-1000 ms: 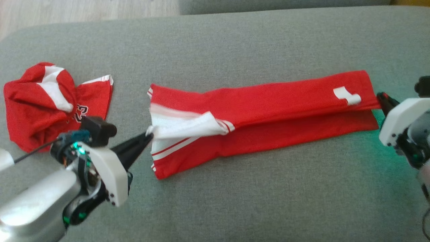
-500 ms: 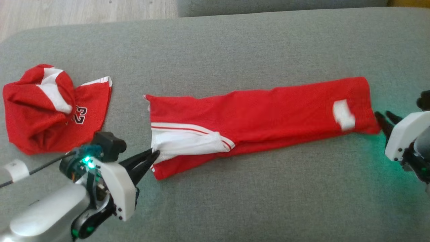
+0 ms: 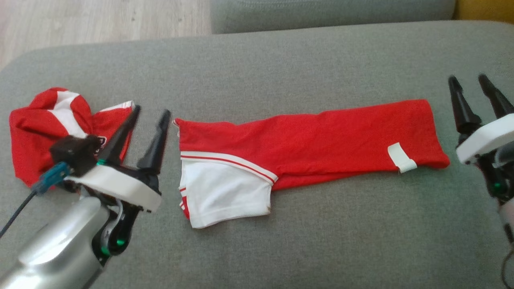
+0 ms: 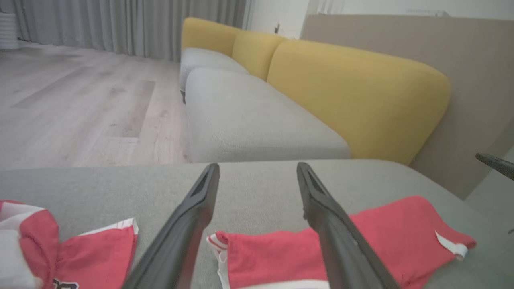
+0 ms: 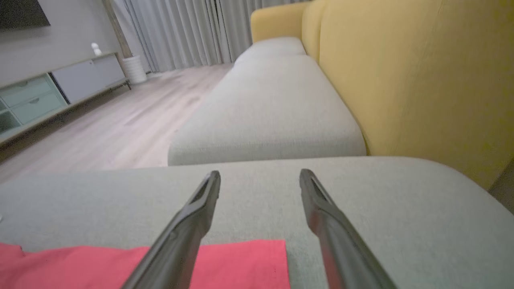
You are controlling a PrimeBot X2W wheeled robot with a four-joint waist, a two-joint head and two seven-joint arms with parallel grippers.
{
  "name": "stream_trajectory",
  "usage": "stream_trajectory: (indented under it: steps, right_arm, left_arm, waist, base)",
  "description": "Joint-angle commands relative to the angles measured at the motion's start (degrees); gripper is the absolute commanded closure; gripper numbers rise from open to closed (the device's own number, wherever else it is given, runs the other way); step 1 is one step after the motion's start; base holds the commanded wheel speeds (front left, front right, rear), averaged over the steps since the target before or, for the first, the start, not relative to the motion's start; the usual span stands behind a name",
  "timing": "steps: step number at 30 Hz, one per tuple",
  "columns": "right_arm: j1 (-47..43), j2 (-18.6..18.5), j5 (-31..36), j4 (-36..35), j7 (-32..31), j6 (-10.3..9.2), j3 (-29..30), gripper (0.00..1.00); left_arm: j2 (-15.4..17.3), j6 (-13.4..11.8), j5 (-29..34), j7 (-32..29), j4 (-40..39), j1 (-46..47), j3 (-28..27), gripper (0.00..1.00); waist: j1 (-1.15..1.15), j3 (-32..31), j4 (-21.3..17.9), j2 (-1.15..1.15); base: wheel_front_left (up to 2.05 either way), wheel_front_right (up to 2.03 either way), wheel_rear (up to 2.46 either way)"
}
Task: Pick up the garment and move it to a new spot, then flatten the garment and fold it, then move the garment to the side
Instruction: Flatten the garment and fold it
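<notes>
- Stretching across the head view, a grey sofa seat is carrying both pieces of clothing.
- Lying flat along the middle of the seat, the red garment is folded into a long strip, and its white striped panel is facing up at the end nearer the robot's left.
- Sitting crumpled near the seat's left edge, a second red and white jersey is lying apart from the garment.
- Hanging between the jersey and the garment's striped end, the left gripper is holding its fingers spread apart and is gripping nothing.
- Hanging just past the garment's far end, the right gripper is likewise holding its fingers spread and is carrying nothing.
- Poking out near that far end, a small white tag is resting on the red fabric.
</notes>
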State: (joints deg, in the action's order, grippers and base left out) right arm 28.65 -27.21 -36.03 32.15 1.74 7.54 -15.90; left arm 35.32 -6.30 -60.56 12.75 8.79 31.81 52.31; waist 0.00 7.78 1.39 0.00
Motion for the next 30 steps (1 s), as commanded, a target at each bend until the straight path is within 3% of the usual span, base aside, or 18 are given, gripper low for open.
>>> stream_trajectory:
  steps: [1, 5, 10, 18, 24, 30]
  right_arm:
    - [-0.6, 0.1, 1.7, -2.5, 2.9, -0.05, 0.6, 0.00]
    - [-2.8, 2.5, 5.5, -4.3, 8.4, -0.05, 2.7, 0.00]
    - [-7.7, 7.2, 11.8, -7.1, 11.9, -0.05, 6.1, 0.00]
    - [-12.3, 14.0, 18.8, -8.9, 12.8, -0.05, 11.5, 0.00]
    - [-10.4, 16.3, 22.5, -6.0, 10.3, -0.05, 16.5, 0.00]
    - [-6.8, 21.0, 26.5, 2.1, 5.5, -0.05, 28.3, 0.00]
  left_arm:
    - [0.9, -1.3, 0.2, 1.4, -0.5, 0.2, -4.7, 0.00]
    - [-2.1, -3.7, 4.1, 2.2, -0.3, -2.2, -10.3, 0.00]
    - [-10.3, -4.4, 14.1, 2.2, -2.4, -10.4, -24.0, 0.00]
    - [-20.5, 1.7, 25.3, 2.2, -0.8, -19.4, -34.8, 0.00]
    - [-23.5, 6.2, 30.5, 2.2, 2.2, -18.8, -37.3, 0.00]
    - [-26.6, 9.9, 34.1, 2.2, 5.3, -17.5, -38.9, 0.00]
  waist:
    - [0.00, -0.7, 0.0, 0.00]
    - [0.00, -1.4, 0.3, 0.00]
    - [0.00, -2.2, 0.6, 0.00]
    - [0.00, -1.5, 0.8, 0.00]
    - [0.00, 1.1, 1.5, 0.00]
    - [0.00, 4.2, 3.0, 0.00]
  base:
    - [0.00, 0.00, 0.00]
    - [0.00, 0.00, 0.00]
    - [0.00, 0.00, 0.00]
    - [0.00, 0.00, 0.00]
    - [0.00, 0.00, 0.00]
    - [0.00, 0.00, 0.00]
